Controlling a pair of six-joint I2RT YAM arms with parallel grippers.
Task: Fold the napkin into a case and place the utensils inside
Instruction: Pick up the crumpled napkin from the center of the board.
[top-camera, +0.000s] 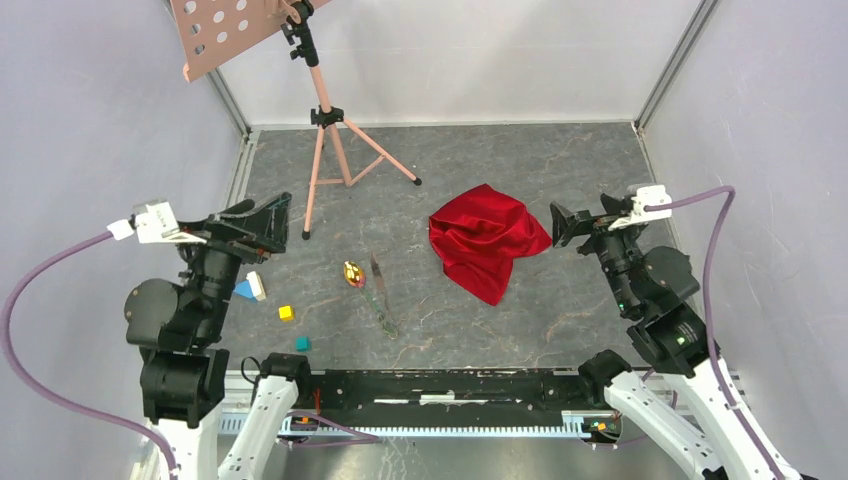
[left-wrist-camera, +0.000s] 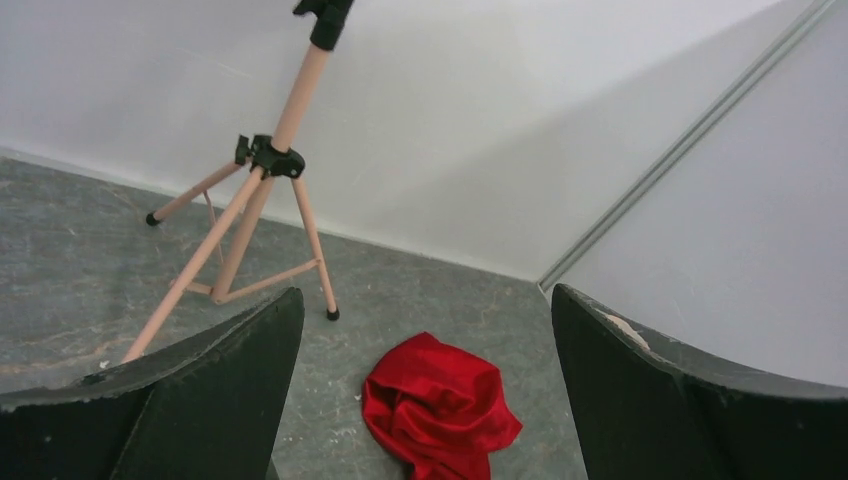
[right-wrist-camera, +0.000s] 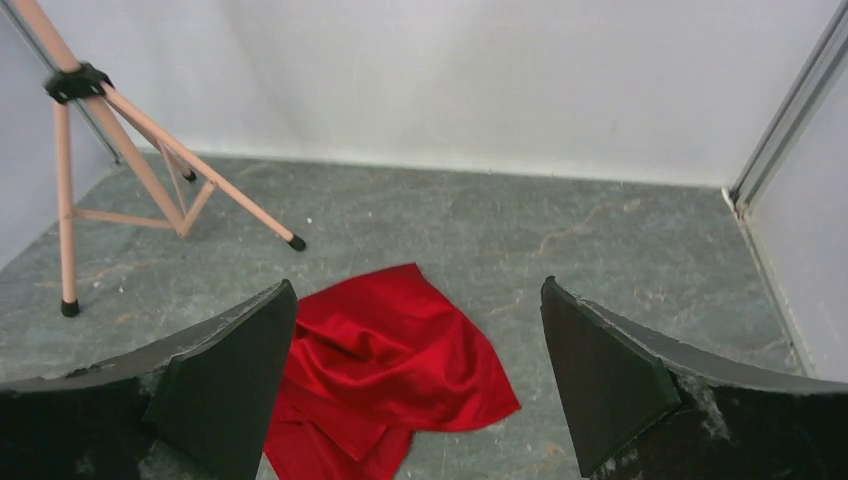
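Napkin (top-camera: 487, 240) in heap, utensils (top-camera: 352, 273) apart

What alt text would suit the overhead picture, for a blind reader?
A crumpled red napkin lies on a grey table between the open, empty left gripper and right gripper. Nearby lie a gold spoon, dark cutlery and toy blocks; a pink tripod stands behind.

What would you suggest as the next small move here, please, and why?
Probably bring the right tool down to a corner of the red napkin and pinch it: the cloth lies crumpled, not spread flat, and that open tool is still high above the table.
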